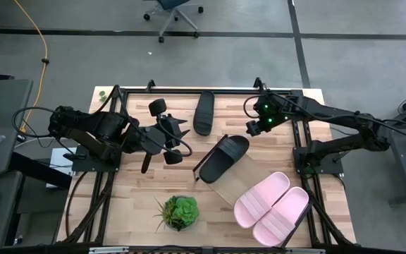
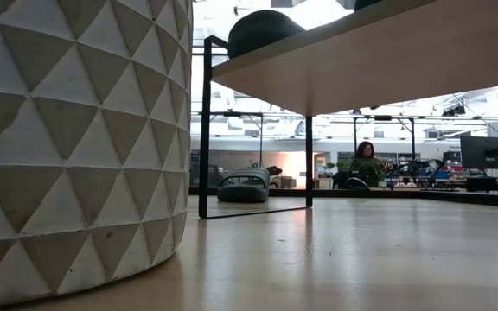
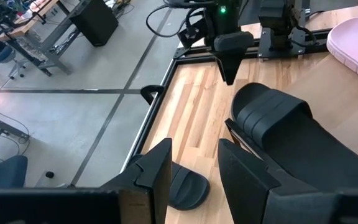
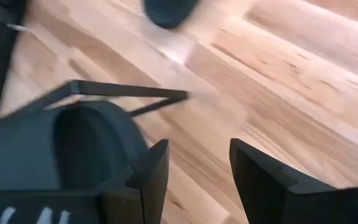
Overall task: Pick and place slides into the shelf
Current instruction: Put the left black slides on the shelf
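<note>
The shelf [image 1: 235, 185] stands slantwise across the table's middle on thin black legs [image 2: 206, 130]. One black slide [image 1: 224, 156] lies sole-down on its far left end, and two pale pink slides [image 1: 261, 197] [image 1: 285, 214] lie side by side on its near right end. A second black slide [image 1: 204, 111] rests on the tabletop by the far edge. My right gripper [image 1: 254, 127] hangs open just past the shelved black slide's [image 4: 73, 149] far end, with nothing between its fingers. My left gripper [image 1: 178, 141] waits open and empty, above the table left of the shelf.
A green plant [image 1: 178, 212] in a white faceted pot [image 2: 67, 138] stands near the front edge, left of the shelf. Black frame rails run along the table's sides and far edge [image 1: 189, 90]. A person [image 2: 366, 164] sits far off in the room behind.
</note>
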